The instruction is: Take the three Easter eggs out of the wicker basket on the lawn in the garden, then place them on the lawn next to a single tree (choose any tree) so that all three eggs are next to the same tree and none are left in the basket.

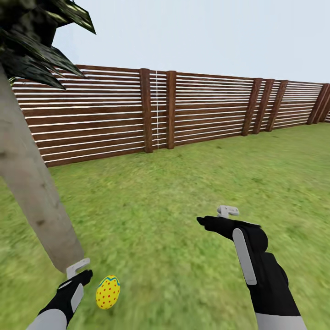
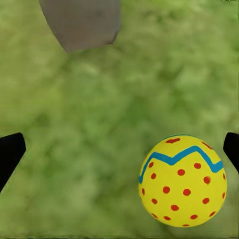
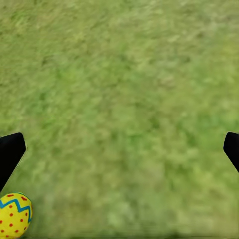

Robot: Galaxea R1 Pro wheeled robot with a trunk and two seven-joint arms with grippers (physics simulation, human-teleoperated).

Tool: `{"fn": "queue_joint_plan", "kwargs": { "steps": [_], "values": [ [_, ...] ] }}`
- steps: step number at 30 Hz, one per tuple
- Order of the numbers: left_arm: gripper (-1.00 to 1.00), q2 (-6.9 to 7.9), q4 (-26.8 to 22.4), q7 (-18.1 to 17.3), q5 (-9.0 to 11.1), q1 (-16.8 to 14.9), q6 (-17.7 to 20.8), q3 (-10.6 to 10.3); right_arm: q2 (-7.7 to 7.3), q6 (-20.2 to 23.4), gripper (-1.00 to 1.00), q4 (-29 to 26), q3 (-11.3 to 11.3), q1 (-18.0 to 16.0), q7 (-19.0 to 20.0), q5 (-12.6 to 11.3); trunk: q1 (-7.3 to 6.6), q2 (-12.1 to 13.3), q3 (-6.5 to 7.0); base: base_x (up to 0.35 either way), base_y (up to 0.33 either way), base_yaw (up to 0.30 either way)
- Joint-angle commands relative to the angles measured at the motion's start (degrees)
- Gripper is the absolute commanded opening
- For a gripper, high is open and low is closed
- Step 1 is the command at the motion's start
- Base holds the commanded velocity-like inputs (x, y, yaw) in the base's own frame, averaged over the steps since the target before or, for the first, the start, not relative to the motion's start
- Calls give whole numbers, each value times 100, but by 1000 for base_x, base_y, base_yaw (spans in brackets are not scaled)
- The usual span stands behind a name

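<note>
Bright, even, shadowless daylight; the lawn [image 1: 183, 192] looks soft and blurred, especially from the wrists.

Open lawn [image 1: 183, 192] is lying free across the frame's middle; the tree [image 1: 32, 192] trunk is blocking the left edge.

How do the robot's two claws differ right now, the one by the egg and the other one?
The left claw hangs low beside the tree trunk's base, with the egg lying on the lawn just beside it. The right claw reaches farther forward over bare grass, away from the egg. Both are black, open and holding nothing.
</note>
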Motion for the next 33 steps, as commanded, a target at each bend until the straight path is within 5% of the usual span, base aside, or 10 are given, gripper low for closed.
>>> {"fn": "queue_joint_plan", "kwargs": {
  "steps": [1, 33],
  "values": [
    [100, -6, -3, 2, -60, -6, 25, 28, 3, 25, 100, -6, -11, -3, -22, -40, -26, 39, 13, -149, 0, 287],
    [100, -14, 22, 9, -68, -6, 22, 28, 12, 32, 100, -6, -17, -3, -22, -38, -729, 1322, 588, -124, 0, 78]
  ]
}}
